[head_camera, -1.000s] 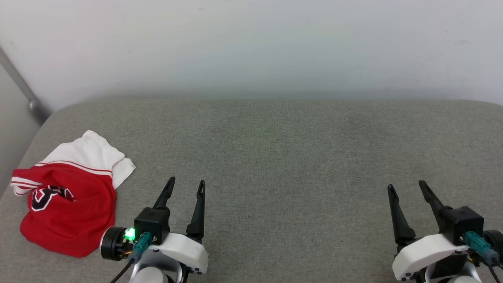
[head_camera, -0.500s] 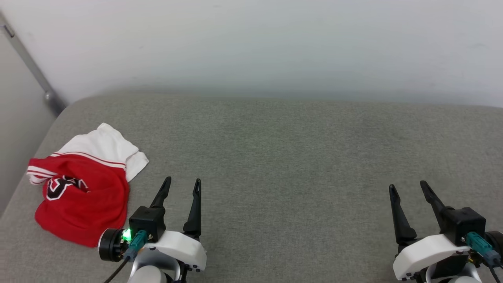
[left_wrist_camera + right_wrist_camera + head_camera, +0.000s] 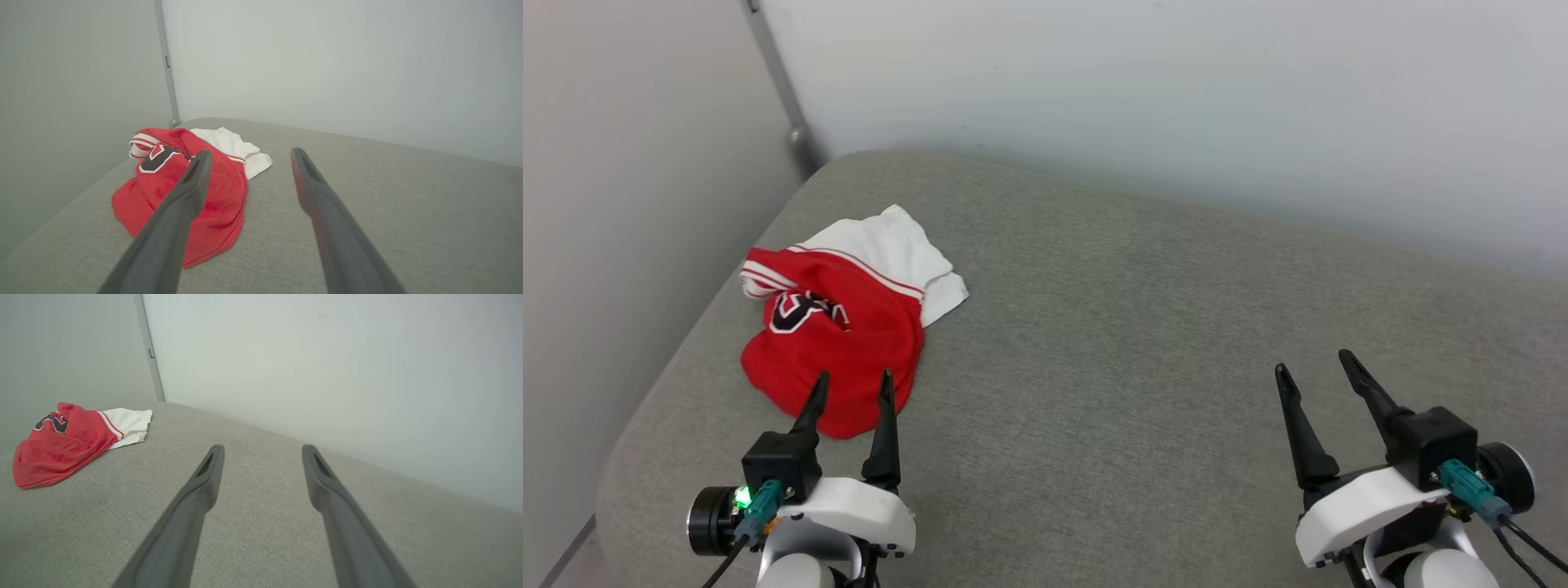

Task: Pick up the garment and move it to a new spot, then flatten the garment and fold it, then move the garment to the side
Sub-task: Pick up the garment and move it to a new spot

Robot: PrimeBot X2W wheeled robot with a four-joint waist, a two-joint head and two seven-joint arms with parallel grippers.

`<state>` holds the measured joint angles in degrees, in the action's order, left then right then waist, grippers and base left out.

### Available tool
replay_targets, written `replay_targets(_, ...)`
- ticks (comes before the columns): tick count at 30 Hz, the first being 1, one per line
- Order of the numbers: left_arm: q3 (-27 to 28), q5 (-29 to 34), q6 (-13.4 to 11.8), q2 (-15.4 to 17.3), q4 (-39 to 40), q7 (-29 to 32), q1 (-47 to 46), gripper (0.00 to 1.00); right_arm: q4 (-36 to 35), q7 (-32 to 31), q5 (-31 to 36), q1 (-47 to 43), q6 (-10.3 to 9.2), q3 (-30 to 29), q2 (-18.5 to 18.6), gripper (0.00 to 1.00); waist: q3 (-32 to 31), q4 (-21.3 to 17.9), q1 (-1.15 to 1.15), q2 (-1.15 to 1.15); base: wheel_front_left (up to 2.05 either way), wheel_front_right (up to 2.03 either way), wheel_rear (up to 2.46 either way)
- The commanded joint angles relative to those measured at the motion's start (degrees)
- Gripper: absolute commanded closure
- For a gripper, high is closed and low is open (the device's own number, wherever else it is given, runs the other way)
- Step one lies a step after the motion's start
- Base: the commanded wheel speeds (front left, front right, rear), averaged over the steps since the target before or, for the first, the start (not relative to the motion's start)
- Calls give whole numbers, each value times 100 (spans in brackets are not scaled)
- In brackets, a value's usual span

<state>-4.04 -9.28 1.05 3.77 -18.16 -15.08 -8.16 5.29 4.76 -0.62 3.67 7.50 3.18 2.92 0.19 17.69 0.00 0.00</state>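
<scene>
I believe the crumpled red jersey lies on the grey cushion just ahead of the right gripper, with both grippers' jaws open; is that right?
Not quite: the head view shows the red jersey just ahead of the left gripper, not the right gripper. It is indeed crumpled on the grey cushion, and both grippers' jaws are open.

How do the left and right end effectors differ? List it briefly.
The left end effector points at the garment, its tips over the red hem in the head view. The right end effector points over bare cushion, well apart from the garment.
A green light glows by the left one's wrist; I see none by the right one's.
Shared: both are open, hold nothing and have long dark fingers.
</scene>
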Motion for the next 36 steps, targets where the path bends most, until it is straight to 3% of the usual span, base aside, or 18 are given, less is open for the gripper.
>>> replay_targets(1,22,17,16,25,26,-14,50,0,11,31,-29,49,-2,37,-5,0,19,279,0,0,0,0,0)
replay_targets(15,273,-39,-54,64,250,-14,203,0,-75,-17,-100,145,-2,469,-3,0,116,1157,0,0,0,0,0)
replay_targets(29,284,-59,-58,32,249,-14,-42,0,-59,-55,-153,247,-2,550,-3,0,228,1208,0,0,0,0,0)
replay_targets(36,256,-82,83,299,85,297,-1026,0,-315,-235,-3,483,-2,686,0,0,777,710,0,0,0,0,0)
